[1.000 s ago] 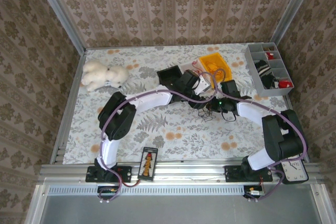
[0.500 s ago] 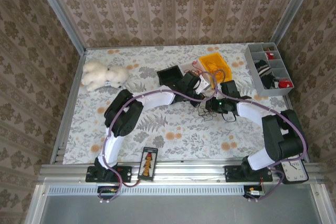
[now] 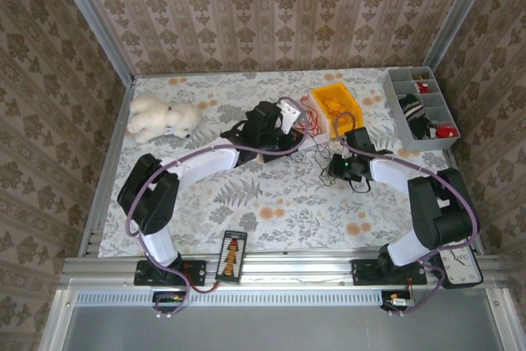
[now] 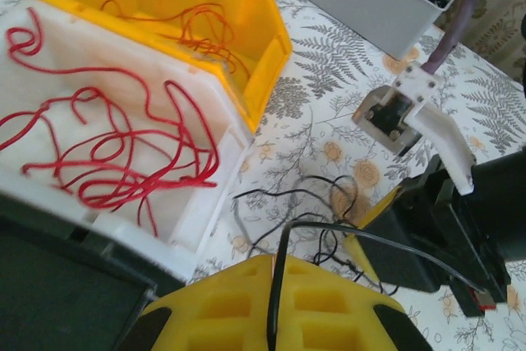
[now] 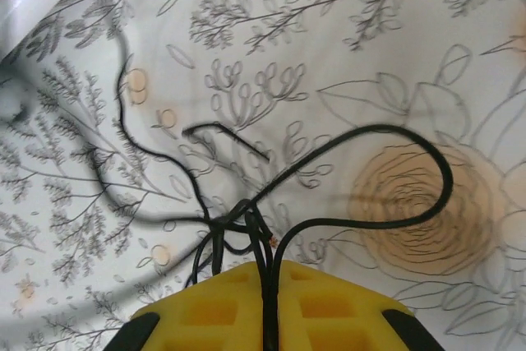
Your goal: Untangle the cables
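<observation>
Diagonally strung, dark cables (image 5: 238, 215), left tool (image 4: 275, 318) to right tool (image 5: 267, 285)

Walls (image 3: 279, 6) carry beige damask wallpaper. The table (image 3: 271, 203) wears a pale cloth printed with ferns and flowers, edged by a metal frame (image 3: 92, 18). Light is soft and even.

The left arm (image 3: 201, 163) and right arm (image 3: 401, 173) had white links, black joints and purple-grey cables (image 3: 164, 172) strung along them. Their finger pads (image 4: 222, 306) were yellow, moulded with square recesses.
</observation>
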You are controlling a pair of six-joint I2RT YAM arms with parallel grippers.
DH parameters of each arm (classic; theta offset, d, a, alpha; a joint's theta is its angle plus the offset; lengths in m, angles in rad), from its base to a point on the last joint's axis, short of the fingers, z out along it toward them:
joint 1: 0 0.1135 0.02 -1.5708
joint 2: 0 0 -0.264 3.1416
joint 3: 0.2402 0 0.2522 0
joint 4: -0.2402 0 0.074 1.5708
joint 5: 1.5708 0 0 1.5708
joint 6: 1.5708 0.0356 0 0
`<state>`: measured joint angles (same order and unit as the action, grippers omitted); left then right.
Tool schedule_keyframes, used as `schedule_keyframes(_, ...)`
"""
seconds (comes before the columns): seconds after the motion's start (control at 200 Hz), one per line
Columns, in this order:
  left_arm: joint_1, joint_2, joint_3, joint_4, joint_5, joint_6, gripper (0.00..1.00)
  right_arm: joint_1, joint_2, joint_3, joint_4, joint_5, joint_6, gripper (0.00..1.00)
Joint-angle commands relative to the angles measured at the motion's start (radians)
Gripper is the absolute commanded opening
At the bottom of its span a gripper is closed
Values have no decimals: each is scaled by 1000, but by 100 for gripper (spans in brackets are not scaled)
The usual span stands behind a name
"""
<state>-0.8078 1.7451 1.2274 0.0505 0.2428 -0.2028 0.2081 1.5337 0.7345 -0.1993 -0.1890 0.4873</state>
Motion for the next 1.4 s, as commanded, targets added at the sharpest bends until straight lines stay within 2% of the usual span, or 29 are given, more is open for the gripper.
schedule_keyframes(0.0,18,-90,-57,64,-75,-70,0,-16,-3,15,-50,65,44,9)
schedule_keyframes(0.16,81,-228,-167,168,-157,-163,0,-53,-18,-7,-61,97,101,7)
schedule_keyframes(0.335,174,-358,-229,190,-219,-214,0,-100,-32,-39,-55,110,168,7)
schedule_keyframes(0.53,274,-442,-252,184,-220,-250,0,-134,-38,-64,-46,118,213,17)
schedule_keyframes(0.73,282,-434,-220,155,-216,-211,0,-140,-37,-63,-51,126,232,35)
schedule_keyframes(0.875,289,-430,-219,172,-245,-236,0,-143,-47,-76,-53,148,253,37)
schedule_keyframes(1.025,292,-446,-238,170,-392,-269,0,-151,-59,-91,-54,170,278,34)
schedule_keyframes(1.2,291,-448,-250,170,-451,-308,0,-169,-71,-120,-31,189,317,11)
schedule_keyframes(1.32,292,-475,-251,76,-637,-362,0,-191,-99,-143,-30,208,337,12)
schedule_keyframes(1.395,292,-492,-239,-18,-794,-399,0,-206,-118,-150,-43,224,337,20)
